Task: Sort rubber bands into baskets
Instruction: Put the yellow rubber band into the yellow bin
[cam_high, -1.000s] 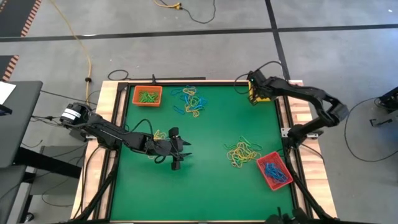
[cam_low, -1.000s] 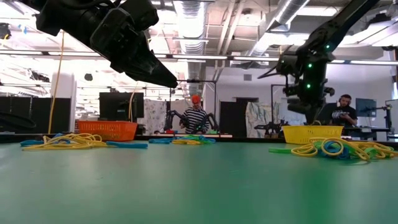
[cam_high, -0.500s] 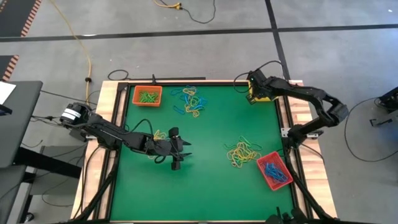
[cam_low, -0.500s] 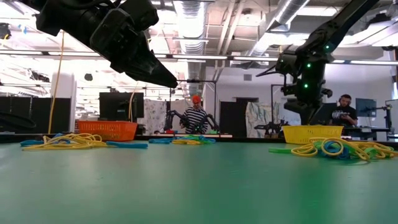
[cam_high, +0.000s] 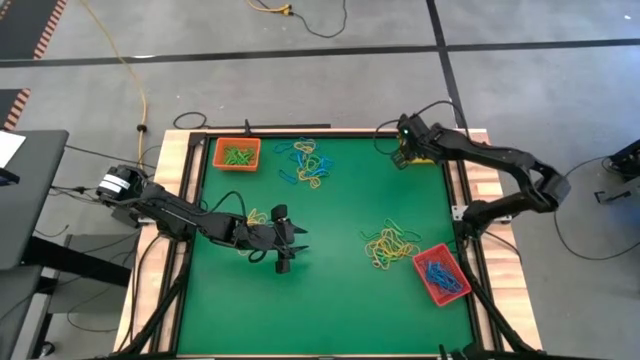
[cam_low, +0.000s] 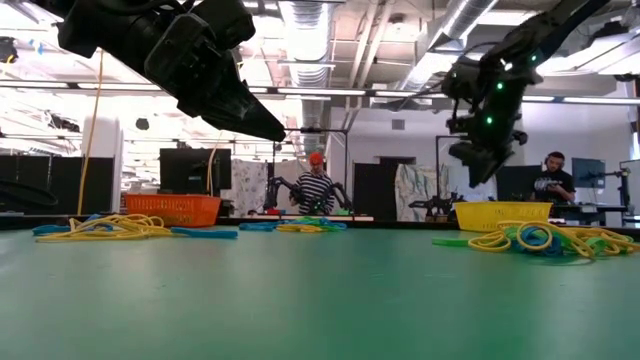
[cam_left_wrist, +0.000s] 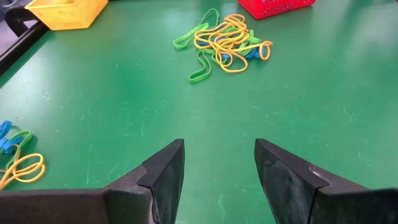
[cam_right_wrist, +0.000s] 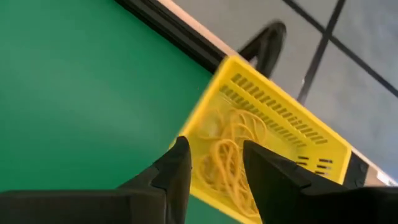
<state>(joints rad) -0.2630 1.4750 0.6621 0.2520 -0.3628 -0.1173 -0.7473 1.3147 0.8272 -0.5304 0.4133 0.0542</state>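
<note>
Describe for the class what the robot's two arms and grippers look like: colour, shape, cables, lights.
Both arms are dark, slim and jointed. The left gripper ends in two black wedge-shaped fingers, as does the right gripper. Black cables trail from the left arm, and small green lights glow on the right arm.

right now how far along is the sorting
Partly done. Green bands sit in the orange basket, blue in the red basket, yellow in the yellow basket. Nothing is in hand: the right pincer is open above the yellow basket, the left pincer open mid-table. Three mixed piles remain.
</note>
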